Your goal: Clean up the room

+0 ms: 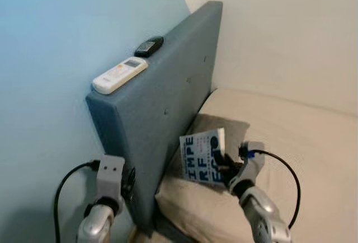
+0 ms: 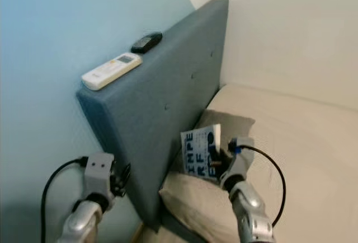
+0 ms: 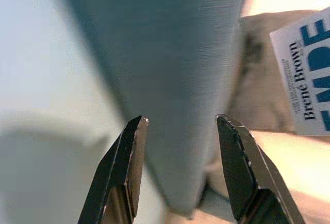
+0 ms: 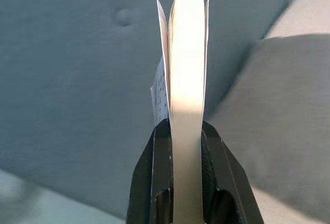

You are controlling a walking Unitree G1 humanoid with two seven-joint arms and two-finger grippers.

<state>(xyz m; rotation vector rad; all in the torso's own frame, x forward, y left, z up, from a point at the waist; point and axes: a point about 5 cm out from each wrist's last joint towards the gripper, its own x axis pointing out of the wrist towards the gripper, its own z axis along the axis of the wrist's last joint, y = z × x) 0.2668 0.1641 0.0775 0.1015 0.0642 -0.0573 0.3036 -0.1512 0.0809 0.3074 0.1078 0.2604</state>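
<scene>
Upright, book (image 1: 202, 157) pinched in right tool (image 1: 225, 167), long axis vertical, cover toward head cameras.

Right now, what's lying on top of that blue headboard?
On the headboard top edge lie a white remote and, farther along, a small black device, apart from each other. Its make is too small to tell.

Book (image 1: 202, 157) cover lettering partly hidden behind right gripper (image 1: 226, 167); title cut off at picture edge in left wrist view. Black device (image 1: 149, 46) on headboard (image 1: 162, 108) top edge too small to identify. Headboard foot visible left of pillow (image 1: 193, 198).
</scene>
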